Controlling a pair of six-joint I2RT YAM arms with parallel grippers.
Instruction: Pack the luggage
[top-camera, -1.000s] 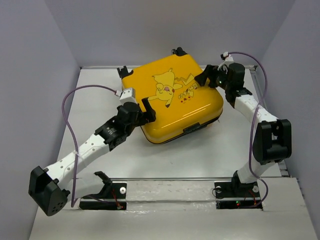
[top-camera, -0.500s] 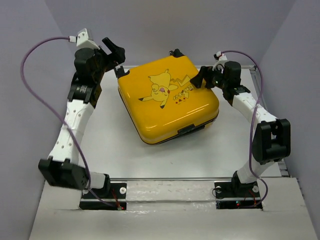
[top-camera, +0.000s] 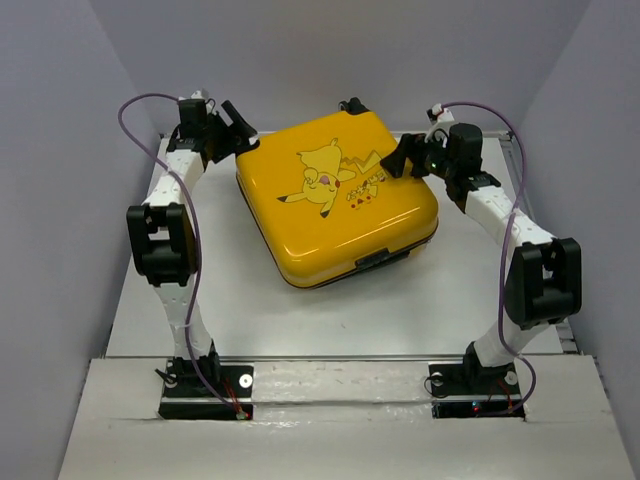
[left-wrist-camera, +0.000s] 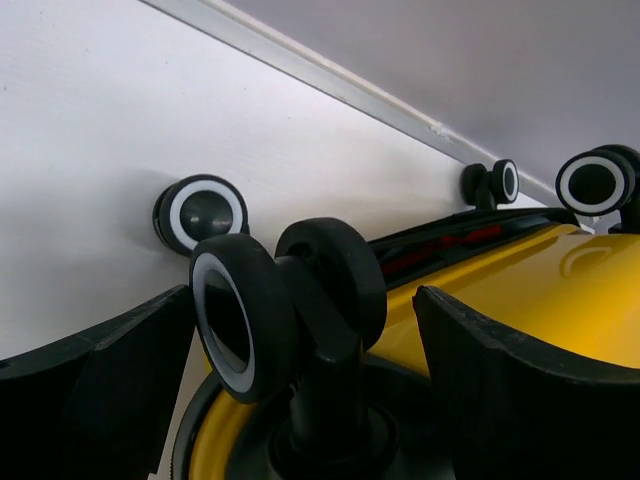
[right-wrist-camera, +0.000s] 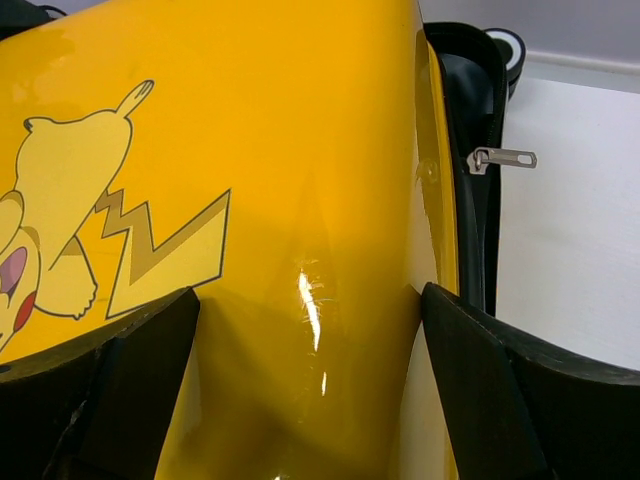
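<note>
The luggage (top-camera: 330, 235) is a glossy yellow hard-shell case lying flat mid-table with its cartoon lid shut. My left gripper (top-camera: 233, 128) is open at its back left corner. In the left wrist view my left gripper (left-wrist-camera: 310, 385) straddles a black double wheel (left-wrist-camera: 240, 320) without pinching it, and a thin red strip (left-wrist-camera: 470, 235) shows in the seam. My right gripper (top-camera: 398, 158) hovers at the lid's back right edge. Seen from the right wrist, my right gripper (right-wrist-camera: 310, 395) stands open across the yellow lid (right-wrist-camera: 270, 150), beside the zipper pull (right-wrist-camera: 500, 157).
Grey walls enclose the white table (top-camera: 250, 310) at the back and on both sides. A metal rail (top-camera: 350, 357) runs along the near edge by the arm bases. The case's black side handle (top-camera: 375, 258) faces the front. Three more wheels (left-wrist-camera: 595, 182) stand at the back edge.
My left arm swung from the luggage's front left side up and round to its back left corner wheel. The luggage shifted slightly left. My right arm stayed at the lid's edge.
</note>
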